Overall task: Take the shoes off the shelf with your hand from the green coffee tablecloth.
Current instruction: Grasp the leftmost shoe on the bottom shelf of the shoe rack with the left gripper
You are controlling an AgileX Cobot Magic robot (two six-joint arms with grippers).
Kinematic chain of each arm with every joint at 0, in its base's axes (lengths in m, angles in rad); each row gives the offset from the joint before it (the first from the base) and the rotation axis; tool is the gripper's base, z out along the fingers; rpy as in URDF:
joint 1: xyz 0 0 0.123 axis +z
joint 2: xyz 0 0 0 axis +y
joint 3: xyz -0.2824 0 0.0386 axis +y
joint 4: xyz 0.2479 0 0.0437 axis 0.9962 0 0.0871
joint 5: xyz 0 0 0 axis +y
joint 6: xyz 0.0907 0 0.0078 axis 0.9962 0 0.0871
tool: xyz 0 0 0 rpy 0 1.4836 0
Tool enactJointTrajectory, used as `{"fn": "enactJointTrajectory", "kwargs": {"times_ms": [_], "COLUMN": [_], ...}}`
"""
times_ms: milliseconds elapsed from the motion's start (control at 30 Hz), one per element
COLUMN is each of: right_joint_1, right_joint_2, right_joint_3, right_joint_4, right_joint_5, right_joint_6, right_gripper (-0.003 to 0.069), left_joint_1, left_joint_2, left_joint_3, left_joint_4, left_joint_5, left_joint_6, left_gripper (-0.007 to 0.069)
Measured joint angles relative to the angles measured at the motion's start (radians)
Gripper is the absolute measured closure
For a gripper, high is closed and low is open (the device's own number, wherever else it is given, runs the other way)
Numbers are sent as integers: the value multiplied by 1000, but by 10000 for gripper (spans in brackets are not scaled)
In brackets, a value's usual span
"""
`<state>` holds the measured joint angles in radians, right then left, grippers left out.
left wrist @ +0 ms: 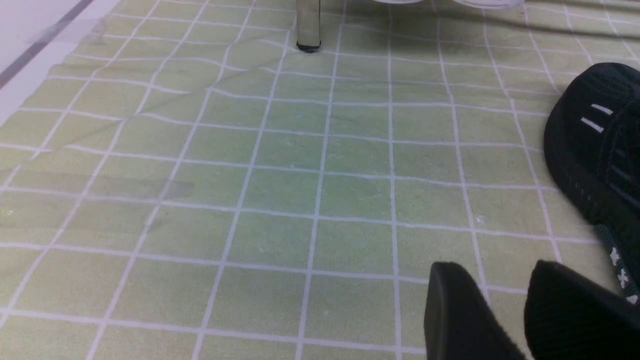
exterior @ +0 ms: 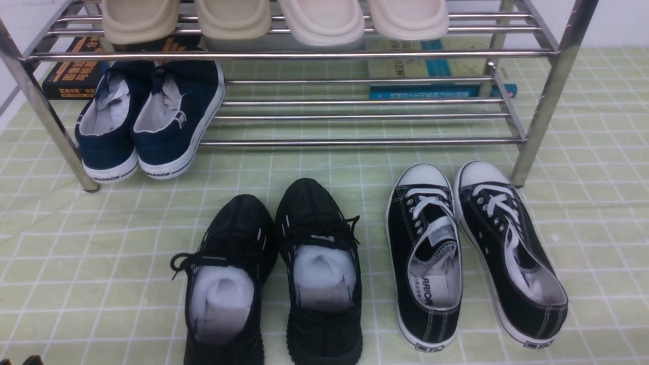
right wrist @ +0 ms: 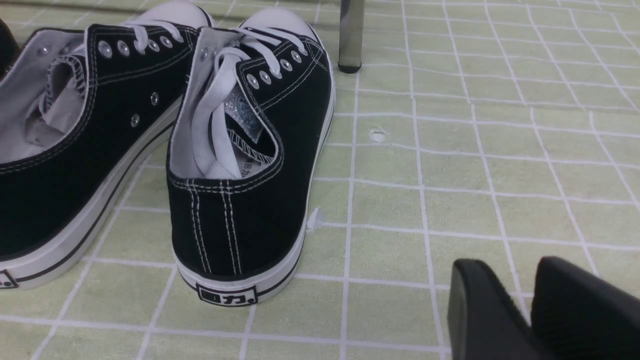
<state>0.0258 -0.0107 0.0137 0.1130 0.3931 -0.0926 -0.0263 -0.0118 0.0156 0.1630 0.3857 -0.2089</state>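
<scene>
The shoes [exterior: 152, 116], navy slip-ons with white soles, stand side by side on the lower bars of the steel shelf [exterior: 355, 143] at its left end, heels toward me. The green coffee tablecloth [exterior: 101, 253] covers the table under and in front of the shelf. In the left wrist view my left gripper [left wrist: 492, 267] hovers low over bare cloth, open and holding nothing, with a shelf leg [left wrist: 308, 25] ahead. My right gripper [right wrist: 506, 262] is also low over the cloth, its fingertips slightly apart and empty. Both hands are well short of the shoes.
Black knit sneakers [exterior: 274, 274] and black lace-up canvas sneakers [exterior: 471, 248] stand on the cloth before the shelf. Beige slippers [exterior: 274, 20] fill the top tier. Books [exterior: 76, 76] lie behind the shelf. A knit sneaker [left wrist: 595, 145] is beside my left gripper, a canvas sneaker [right wrist: 250, 165] beside my right.
</scene>
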Motion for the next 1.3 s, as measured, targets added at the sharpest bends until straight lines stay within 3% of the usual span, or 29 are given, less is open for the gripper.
{"fn": "enactJointTrajectory", "kwargs": {"times_ms": [167, 300, 467, 600, 700, 1000, 1167, 1300], "right_joint_1": [0, 0, 0, 0, 0, 0, 0, 0], "right_joint_2": [0, 0, 0, 0, 0, 0, 0, 0], "right_joint_3": [0, 0, 0, 0, 0, 0, 0, 0], "right_joint_4": [0, 0, 0, 0, 0, 0, 0, 0], "right_joint_5": [0, 0, 0, 0, 0, 0, 0, 0], "right_joint_6": [0, 0, 0, 0, 0, 0, 0, 0], "right_gripper": [460, 455, 449, 445, 441, 432, 424, 421], "left_joint_1": [0, 0, 0, 0, 0, 0, 0, 0], "left_joint_2": [0, 0, 0, 0, 0, 0, 2, 161], "left_joint_3": [0, 4, 11, 11, 11, -9, -141, -301], "left_joint_4": [-7, -95, -432, -564, -586, -665, -668, -657], "left_joint_5": [-1, -25, -97, -117, -145, -261, -264, -181], "left_joint_6": [-7, -85, -385, -520, -547, -538, -381, -278], "left_gripper": [384, 384, 384, 384, 384, 384, 385, 451]}}
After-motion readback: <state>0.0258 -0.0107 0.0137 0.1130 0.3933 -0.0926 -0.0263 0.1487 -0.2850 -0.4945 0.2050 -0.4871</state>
